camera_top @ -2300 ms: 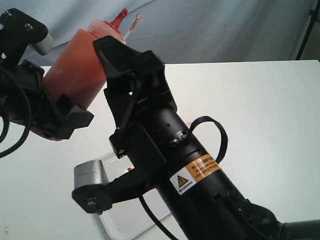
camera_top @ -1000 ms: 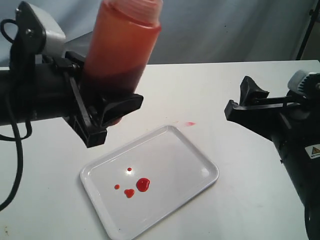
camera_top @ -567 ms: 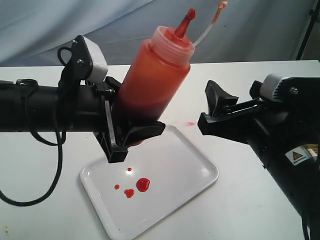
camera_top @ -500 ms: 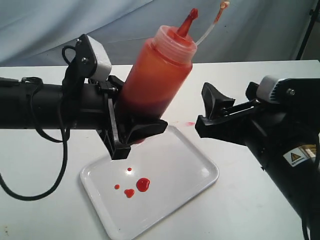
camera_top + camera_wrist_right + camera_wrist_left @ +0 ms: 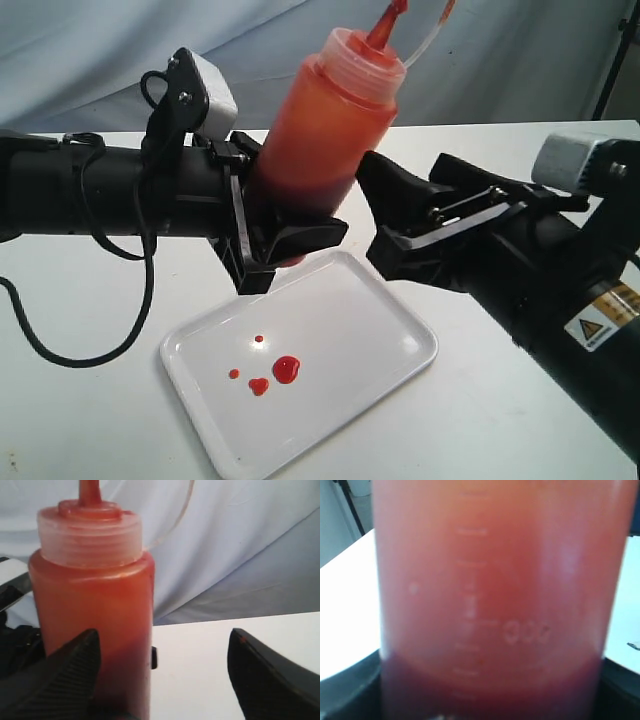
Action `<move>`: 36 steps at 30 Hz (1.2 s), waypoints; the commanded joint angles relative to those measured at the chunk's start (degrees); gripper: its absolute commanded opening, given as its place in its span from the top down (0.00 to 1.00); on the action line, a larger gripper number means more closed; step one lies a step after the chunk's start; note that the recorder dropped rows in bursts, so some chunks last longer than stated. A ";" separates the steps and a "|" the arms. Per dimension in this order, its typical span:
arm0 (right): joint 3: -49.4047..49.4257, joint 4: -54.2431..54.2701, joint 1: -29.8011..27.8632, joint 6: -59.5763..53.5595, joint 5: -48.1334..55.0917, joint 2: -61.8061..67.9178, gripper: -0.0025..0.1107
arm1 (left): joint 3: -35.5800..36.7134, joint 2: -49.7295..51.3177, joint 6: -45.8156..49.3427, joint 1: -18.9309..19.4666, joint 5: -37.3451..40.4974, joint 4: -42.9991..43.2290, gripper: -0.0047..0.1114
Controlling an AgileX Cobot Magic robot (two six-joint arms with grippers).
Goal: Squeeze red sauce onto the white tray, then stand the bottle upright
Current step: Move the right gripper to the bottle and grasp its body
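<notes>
The bottle (image 5: pixel 335 130) is orange-red with a ribbed cap and its nozzle pointing up. It leans slightly and hangs above the far left corner of the white tray (image 5: pixel 345 305). My left gripper (image 5: pixel 290 225) is shut on its lower body. In the left wrist view the bottle (image 5: pixel 490 600) fills the frame, with the left gripper (image 5: pixel 487 697) round its base. My right gripper (image 5: pixel 378 215) stands open just right of the bottle, with its fingertips close to it. The right wrist view shows the bottle (image 5: pixel 92 610) beyond the right gripper (image 5: pixel 167 680), partly behind one finger. Red sauce (image 5: pixel 285 368) lies as small drops on the tray.
The tray rests on a white table (image 5: pixel 500 160) with a blue-grey cloth (image 5: pixel 150 50) behind it. A black stand leg (image 5: pixel 612 60) rises at the far right. The left arm's cable (image 5: pixel 60 345) loops over the table on the left.
The left gripper has carried the bottle to the right, still nozzle up. The right gripper has moved right, clear of the bottle, then back left to right beside it.
</notes>
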 commanded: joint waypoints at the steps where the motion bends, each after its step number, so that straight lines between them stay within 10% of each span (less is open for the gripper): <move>1: 0.11 -5.04 -0.22 4.67 -0.80 -0.40 0.40 | -1.15 -0.58 0.36 -0.23 6.89 -2.39 0.96; 17: 0.02 -3.33 -0.22 1.10 -0.48 0.01 0.39 | -1.37 -0.58 0.36 -0.23 6.73 -2.39 0.96; 21: 0.02 -6.48 -0.22 -2.25 1.00 0.01 0.05 | -1.37 -0.58 0.36 -0.23 6.73 -2.39 0.96; 36: 0.02 -2.30 -0.22 -2.46 1.85 0.01 0.05 | -1.37 -0.58 0.36 -0.23 6.38 -2.39 0.96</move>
